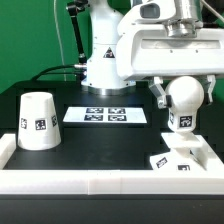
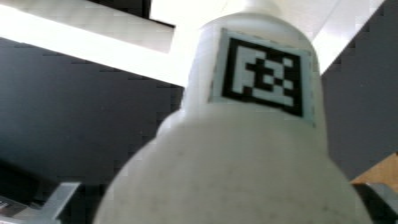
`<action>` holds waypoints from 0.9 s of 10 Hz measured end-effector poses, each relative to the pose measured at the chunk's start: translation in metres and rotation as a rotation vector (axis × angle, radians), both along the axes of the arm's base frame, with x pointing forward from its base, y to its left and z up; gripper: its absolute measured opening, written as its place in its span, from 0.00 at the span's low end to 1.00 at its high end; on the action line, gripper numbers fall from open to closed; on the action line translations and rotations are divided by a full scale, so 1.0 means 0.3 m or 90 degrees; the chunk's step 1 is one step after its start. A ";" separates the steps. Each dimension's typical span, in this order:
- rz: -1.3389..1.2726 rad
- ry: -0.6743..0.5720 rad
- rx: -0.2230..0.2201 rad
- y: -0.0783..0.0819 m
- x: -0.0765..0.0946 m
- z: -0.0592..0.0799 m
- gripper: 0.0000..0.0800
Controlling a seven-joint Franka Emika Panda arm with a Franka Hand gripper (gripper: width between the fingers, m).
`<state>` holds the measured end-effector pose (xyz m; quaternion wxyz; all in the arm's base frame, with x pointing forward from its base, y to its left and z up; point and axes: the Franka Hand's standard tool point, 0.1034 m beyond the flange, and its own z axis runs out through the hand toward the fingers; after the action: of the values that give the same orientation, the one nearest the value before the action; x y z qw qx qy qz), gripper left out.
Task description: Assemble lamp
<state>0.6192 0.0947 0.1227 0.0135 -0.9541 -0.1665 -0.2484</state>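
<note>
My gripper [image 1: 183,93] is shut on the white ball-shaped bulb [image 1: 183,119] and holds it neck down, just above the low square base [image 1: 177,159] at the exterior view's front right. I cannot tell whether the neck touches the base. In the wrist view the bulb [image 2: 231,150] fills most of the picture, its tag facing the camera. Two grey fingertips show, one at each side. The tapered shade [image 1: 38,120] stands mouth down at the exterior view's left, apart from the gripper.
The marker board [image 1: 105,115] lies flat in the middle of the black table. A white rail [image 1: 90,182] runs along the table's front edge and up its left side. The arm's white base [image 1: 105,65] stands behind the marker board.
</note>
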 end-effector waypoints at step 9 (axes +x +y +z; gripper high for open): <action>-0.001 -0.026 -0.004 0.001 -0.022 -0.014 0.87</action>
<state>0.6126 0.0950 0.1185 0.0070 -0.9490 -0.1668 -0.2675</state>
